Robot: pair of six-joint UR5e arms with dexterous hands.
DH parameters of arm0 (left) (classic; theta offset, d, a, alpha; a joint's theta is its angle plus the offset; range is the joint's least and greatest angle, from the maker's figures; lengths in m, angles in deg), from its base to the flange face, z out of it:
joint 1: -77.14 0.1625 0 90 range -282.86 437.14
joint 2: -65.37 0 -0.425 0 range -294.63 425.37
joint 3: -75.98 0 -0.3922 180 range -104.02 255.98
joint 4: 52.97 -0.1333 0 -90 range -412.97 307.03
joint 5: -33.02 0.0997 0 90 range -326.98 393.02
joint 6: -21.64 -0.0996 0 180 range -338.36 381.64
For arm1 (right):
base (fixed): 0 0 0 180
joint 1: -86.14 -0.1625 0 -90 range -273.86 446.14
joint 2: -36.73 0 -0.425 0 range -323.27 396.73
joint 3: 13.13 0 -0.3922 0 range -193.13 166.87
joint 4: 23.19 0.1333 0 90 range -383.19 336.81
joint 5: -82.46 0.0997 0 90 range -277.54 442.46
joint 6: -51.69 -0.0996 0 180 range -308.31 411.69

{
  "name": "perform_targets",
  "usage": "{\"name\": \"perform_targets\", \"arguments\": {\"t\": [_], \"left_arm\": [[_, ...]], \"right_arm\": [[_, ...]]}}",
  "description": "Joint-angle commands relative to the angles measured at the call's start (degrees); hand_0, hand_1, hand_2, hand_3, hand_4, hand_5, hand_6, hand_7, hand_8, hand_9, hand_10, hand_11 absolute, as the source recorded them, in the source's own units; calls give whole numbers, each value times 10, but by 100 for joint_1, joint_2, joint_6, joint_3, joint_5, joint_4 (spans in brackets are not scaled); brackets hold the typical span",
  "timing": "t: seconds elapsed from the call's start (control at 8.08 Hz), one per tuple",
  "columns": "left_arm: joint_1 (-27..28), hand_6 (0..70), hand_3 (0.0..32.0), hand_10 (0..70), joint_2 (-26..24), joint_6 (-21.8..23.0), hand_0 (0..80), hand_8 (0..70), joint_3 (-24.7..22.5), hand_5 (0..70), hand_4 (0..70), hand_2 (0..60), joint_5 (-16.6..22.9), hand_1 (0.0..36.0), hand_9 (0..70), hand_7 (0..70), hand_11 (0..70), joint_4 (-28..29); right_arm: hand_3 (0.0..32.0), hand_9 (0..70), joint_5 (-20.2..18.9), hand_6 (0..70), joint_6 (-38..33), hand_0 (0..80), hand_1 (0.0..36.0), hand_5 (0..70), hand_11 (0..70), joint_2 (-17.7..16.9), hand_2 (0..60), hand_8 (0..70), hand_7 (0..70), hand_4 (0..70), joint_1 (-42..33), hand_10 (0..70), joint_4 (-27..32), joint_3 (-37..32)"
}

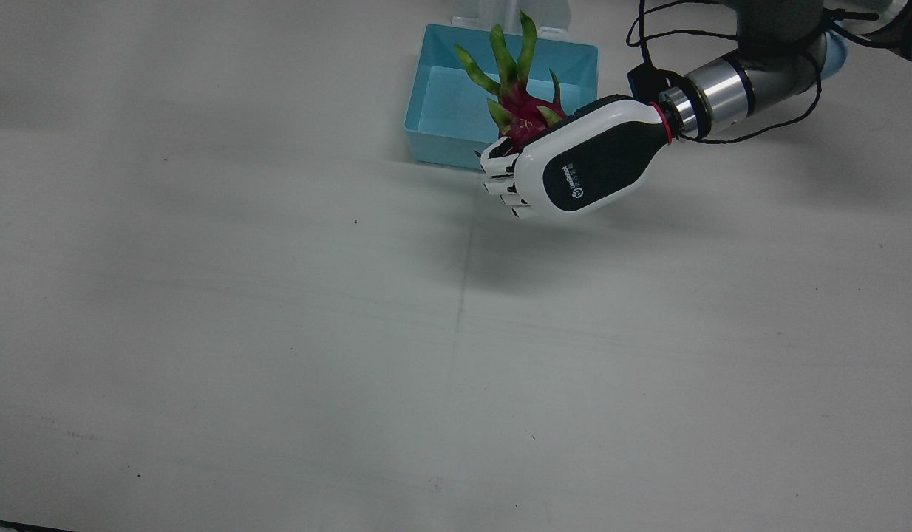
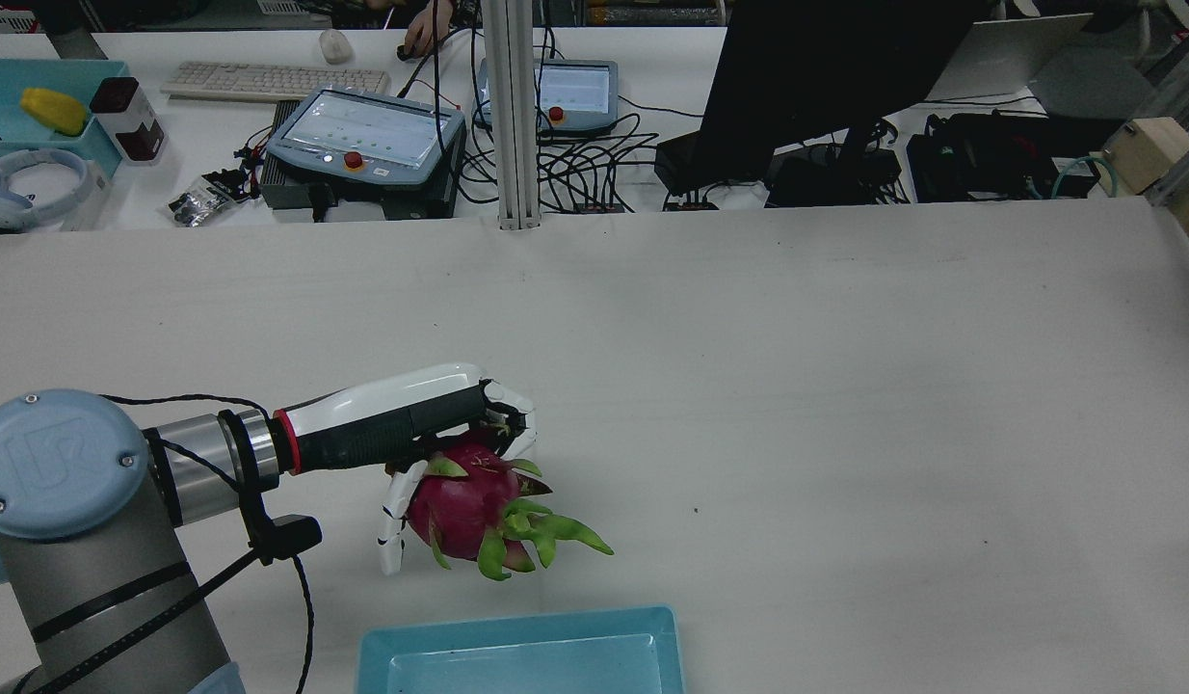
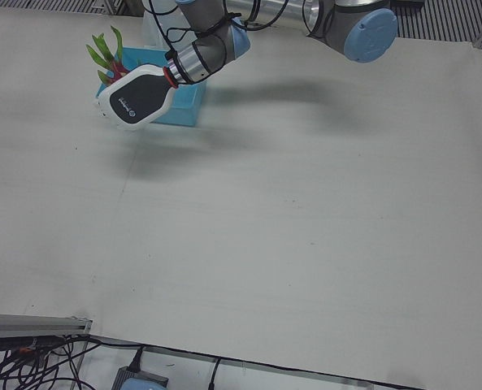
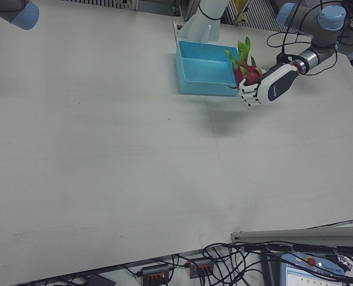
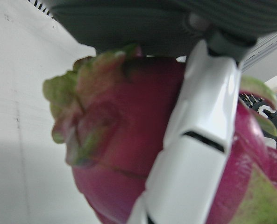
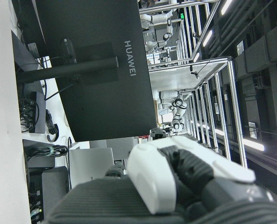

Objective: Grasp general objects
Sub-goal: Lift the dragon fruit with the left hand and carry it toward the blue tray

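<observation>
1. Wrapping the dragon fruit [image 2: 464, 506], the white fingers [image 2: 395, 520] of the left hand [image 1: 582, 162] are closed round its magenta body, holding it above the desk [image 1: 278, 332].
2. In the front view the fruit's green scales point to the upper centre, over the blue tray [image 1: 441, 111].
3. In the rear view the tray sits at the bottom centre, fruit just above it.
4. The right hand [image 6: 185, 177] shows only in its own view; its fingers are wide open.

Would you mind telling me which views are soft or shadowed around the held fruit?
Left hand view: the dragon fruit fills the frame, too close and blurred. Front view: the left hand is sharp and casts a soft grey shadow on the table below it. Rear view: fruit and blue tray look crisp.
</observation>
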Motion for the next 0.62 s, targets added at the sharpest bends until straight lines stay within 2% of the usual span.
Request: {"name": "perform_targets", "arguments": {"t": [0.0, 0.12, 0.5], "left_arm": [[713, 700, 0, 700, -188, 152, 800, 700, -226, 700, 423, 600, -14, 360, 700, 700, 700, -200], [1039, 700, 0, 700, -188, 117, 800, 700, -235, 700, 428, 600, -84, 360, 700, 700, 700, -209], [1523, 700, 0, 700, -205, 117, 800, 700, -515, 700, 425, 600, -190, 360, 700, 700, 700, -243]], "right_arm": [[0, 0, 0, 0, 0, 0, 0, 0, 0, 0, 0, 0, 0, 0, 0, 0, -2, 0], [0, 0, 0, 0, 0, 0, 0, 0, 0, 0, 0, 0, 0, 0, 0, 0, 6, 0], [0, 0, 0, 0, 0, 0, 0, 0, 0, 0, 0, 0, 0, 0, 0, 0, -2, 0]]}}
